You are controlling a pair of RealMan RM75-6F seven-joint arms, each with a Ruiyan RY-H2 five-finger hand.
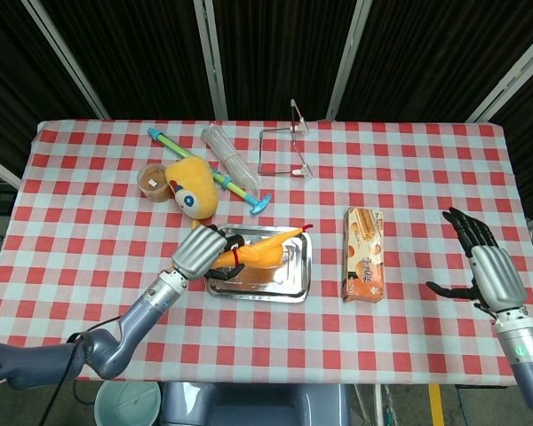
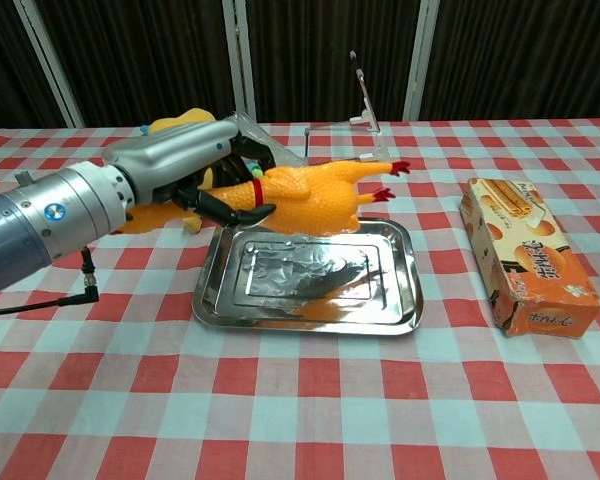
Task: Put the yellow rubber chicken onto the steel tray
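Note:
My left hand [image 1: 198, 249] [image 2: 195, 170] grips the yellow rubber chicken [image 1: 265, 251] [image 2: 310, 197] by its neck end, where a red band circles it. The chicken hangs just above the far part of the steel tray [image 1: 295, 286] [image 2: 400, 300], its red feet pointing right. In the chest view its body casts an orange reflection on the tray floor. My right hand [image 1: 484, 265] is open with fingers spread, far to the right of the orange box, holding nothing; the chest view does not show it.
An orange snack box [image 1: 363, 253] [image 2: 525, 255] lies right of the tray. Behind the tray sit a yellow plush toy [image 1: 192, 186], a green-blue water gun [image 1: 215, 172], a small brown cup [image 1: 154, 182], a clear tube [image 1: 227, 150] and a wire stand [image 1: 284, 146].

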